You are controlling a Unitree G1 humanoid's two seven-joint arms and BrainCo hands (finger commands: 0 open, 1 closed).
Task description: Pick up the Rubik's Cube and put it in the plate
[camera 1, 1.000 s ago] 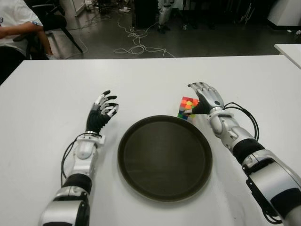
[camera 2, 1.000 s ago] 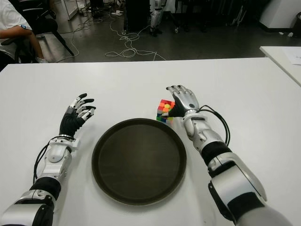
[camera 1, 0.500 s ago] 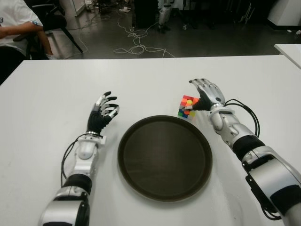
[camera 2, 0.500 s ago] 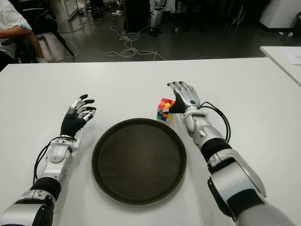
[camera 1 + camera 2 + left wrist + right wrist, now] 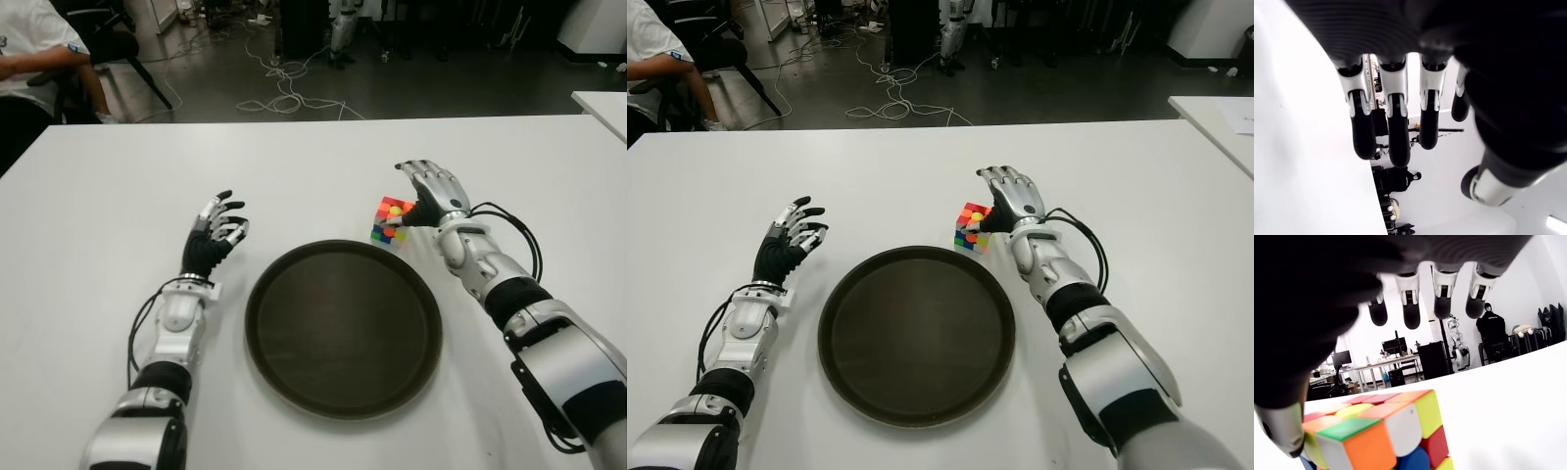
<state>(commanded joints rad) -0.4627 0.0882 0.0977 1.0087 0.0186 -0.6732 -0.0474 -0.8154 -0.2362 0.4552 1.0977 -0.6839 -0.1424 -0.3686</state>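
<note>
White tabletop (image 5: 108, 196) from my head camera: the Rubik's Cube (image 5: 390, 221) stands just beyond the dark plate (image 5: 343, 328)'s far right rim, my right hand (image 5: 431, 196) beside it. My left hand (image 5: 214, 235) shows left of the plate, fingers (image 5: 1363, 125) spread, empty. Right wrist camera: fingers (image 5: 1411, 308) extended over the cube; the thumb seems to touch it.

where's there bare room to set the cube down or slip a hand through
The plate is bare across its whole inside. The table is free left of the left hand, open and idle, and along the far edge. It is crowded only by the plate's far right rim, where the right hand sits at the Rubik's Cube, fingers open above it.
</note>
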